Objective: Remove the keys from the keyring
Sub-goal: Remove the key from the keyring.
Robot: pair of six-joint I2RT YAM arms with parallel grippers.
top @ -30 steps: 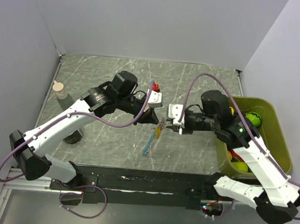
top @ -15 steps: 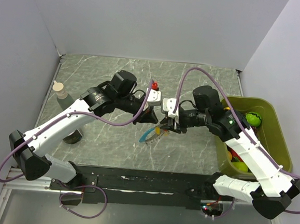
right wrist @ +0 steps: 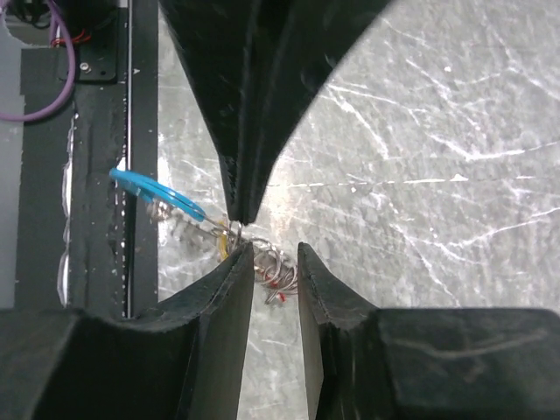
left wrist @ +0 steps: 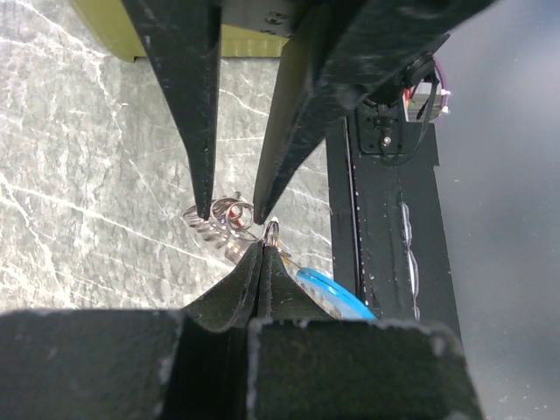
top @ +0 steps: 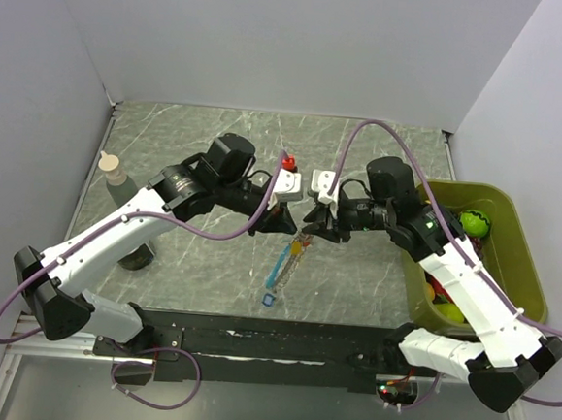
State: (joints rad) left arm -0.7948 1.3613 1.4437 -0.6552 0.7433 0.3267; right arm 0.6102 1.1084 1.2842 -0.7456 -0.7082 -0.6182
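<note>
Left claw clamped on keyring, holding it off table as anchor. Right claw opposite, jaws part-open astride keyring coils, likely to pry them apart. Blue strip dangles below keyring.

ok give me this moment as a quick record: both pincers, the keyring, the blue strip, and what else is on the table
left pincer: shut, pinching a link of the keyring
right pincer: jaws apart, tips astride the coiled links; grip unclear
keyring: held above the table between the two pincers
light-blue strip: attached to the keyring, trailing toward the near edge
bin: olive green, at the table's right side, bright items inside
bottle: lying on its side at the left edge
</note>
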